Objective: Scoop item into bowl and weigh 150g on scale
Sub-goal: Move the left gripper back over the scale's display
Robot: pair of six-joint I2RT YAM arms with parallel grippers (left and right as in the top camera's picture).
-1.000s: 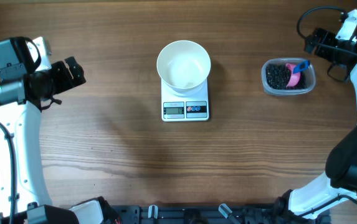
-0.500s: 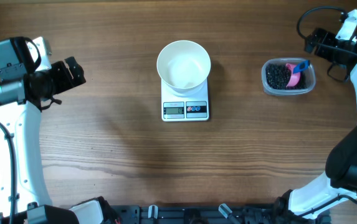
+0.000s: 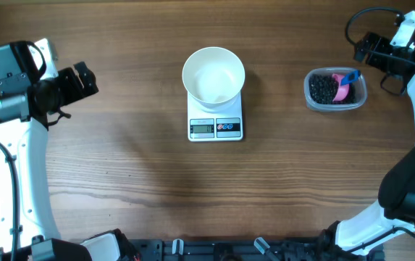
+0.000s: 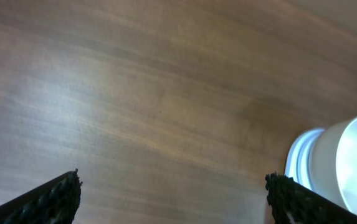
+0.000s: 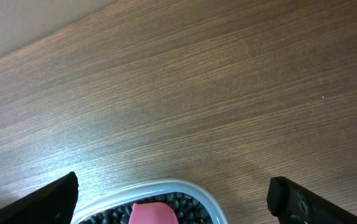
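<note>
Overhead: a brown wooden table (image 3: 120, 181) fills the view. The white bowl (image 3: 214, 75) sits on the scale (image 3: 216, 128) at the centre. To the right, the black beans (image 3: 323, 88) and a pink scoop (image 3: 342, 91) lie in a clear tub (image 3: 335, 108). The left jaws stand wide and empty near the left edge. The right jaws are wide too, just beyond the tub.

Left wrist: bare wood shows between the spread fingertips (image 4: 53, 196), with the bowl at the right edge.

Right wrist: the spread fingertips (image 5: 296, 199) hold nothing, and the tub rim and scoop lie between them.

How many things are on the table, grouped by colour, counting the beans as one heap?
White: 2, bowl and scale
Clear: 1, plastic tub
Pink: 1, scoop
Black: 1, heap of beans
Total: 5
</note>
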